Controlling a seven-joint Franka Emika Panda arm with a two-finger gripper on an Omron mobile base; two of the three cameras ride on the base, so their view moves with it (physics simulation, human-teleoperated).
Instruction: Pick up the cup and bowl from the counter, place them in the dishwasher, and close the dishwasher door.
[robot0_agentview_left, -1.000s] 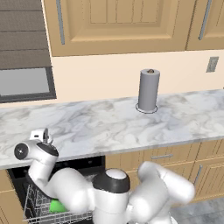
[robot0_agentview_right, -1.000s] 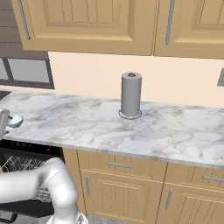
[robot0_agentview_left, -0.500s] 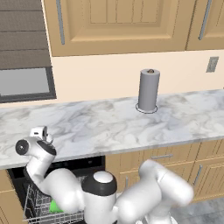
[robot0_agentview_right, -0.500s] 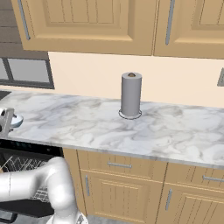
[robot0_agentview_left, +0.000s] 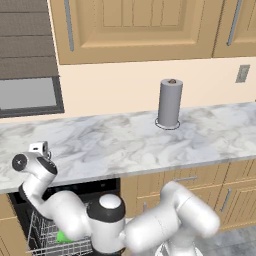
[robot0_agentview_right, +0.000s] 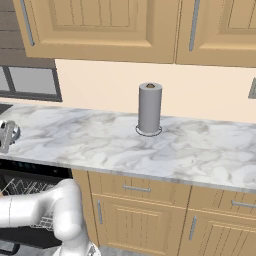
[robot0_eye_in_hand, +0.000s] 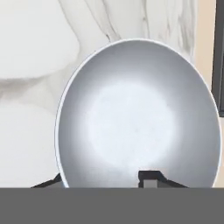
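Over bowl (robot0_eye_in_hand: 138, 118), hand (robot0_eye_in_hand: 105, 181) straddling rim

The counter (robot0_agentview_left: 125, 142) is a long white marble slab with grey veining, set over tan wooden cabinets (robot0_agentview_right: 150, 215). A tall grey paper-towel cylinder (robot0_agentview_left: 169, 103) stands upright on it, towards the back wall, on a round base ring. Well to the left of that cylinder, near the front edge, the bowl (robot0_eye_in_hand: 138, 116) rests on the slab, pale and shallow, open side up. The marble between the cylinder and the bowl carries only veining.
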